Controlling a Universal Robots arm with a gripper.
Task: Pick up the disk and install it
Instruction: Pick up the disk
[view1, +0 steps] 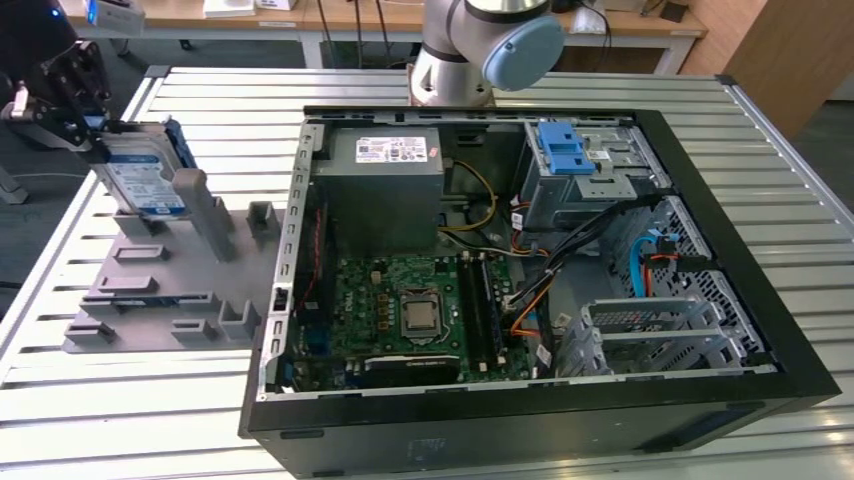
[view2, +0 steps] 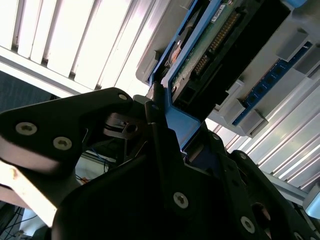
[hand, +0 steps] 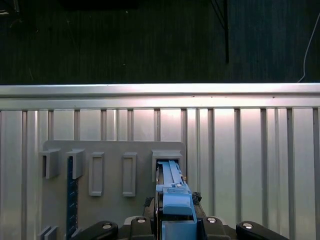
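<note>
Slatted metal table (hand: 250, 150) runs under everything; nearest us, the gripper (hand: 175, 202) seems to have its jaws closed tight on the blue carrier edge of the disk (hand: 172, 185). Below the jaws we see the disk standing on edge in a slot of the grey fixture tray (hand: 112, 150), and the dark floor lies well beyond.

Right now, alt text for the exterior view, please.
The gripper, jaws closed on the disk, holds it on edge at the grey fixture plate on the exterior view's left. Beside it, an open computer case lies on the slatted metal table, with a blue-latched drive cage inside.
</note>
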